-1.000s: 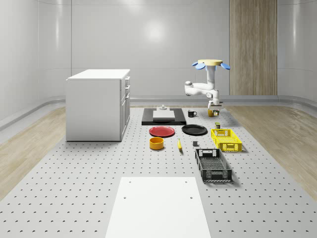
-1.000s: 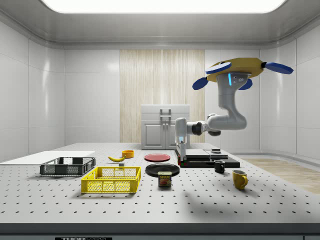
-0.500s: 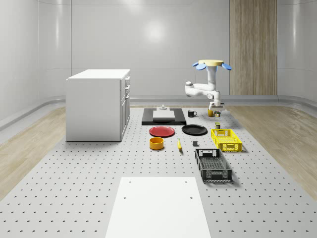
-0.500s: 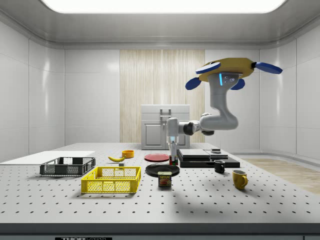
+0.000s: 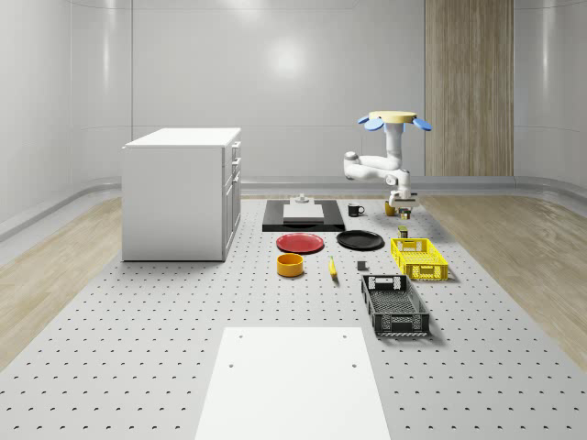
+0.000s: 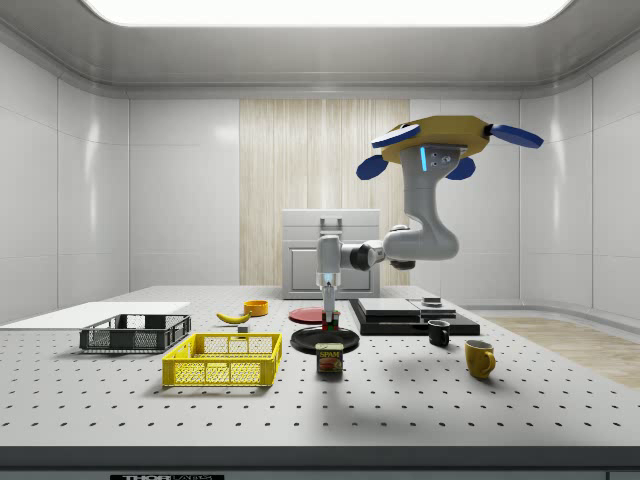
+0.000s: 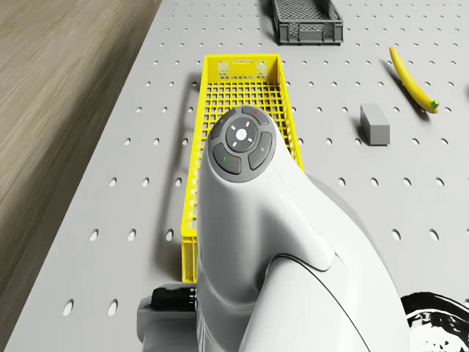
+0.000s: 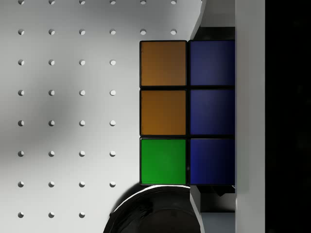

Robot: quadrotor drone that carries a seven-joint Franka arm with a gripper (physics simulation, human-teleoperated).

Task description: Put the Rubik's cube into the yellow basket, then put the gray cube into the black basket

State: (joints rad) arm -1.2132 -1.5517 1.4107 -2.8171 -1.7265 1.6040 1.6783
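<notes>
Wrist view is showing the Rubik's cube [image 8: 187,112] clamped in the hand [image 6: 328,322]; side view is showing the drone [image 6: 437,140] hovering beyond the yellow basket [image 6: 224,359], hand hanging above the black plate [image 6: 325,340].

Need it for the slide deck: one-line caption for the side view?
Drone hovers above the table, claw carrying the Rubik's cube toward the yellow basket.

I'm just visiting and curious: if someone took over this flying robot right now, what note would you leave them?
Gripper: shut on the Rubik's cube, above the table by the black plate.
Drone: hovering near the yellow basket.
Gray cube: on the table beside the banana.
Black basket: beyond the yellow one.
Done: cube picked up.
Left: both drops.
</notes>
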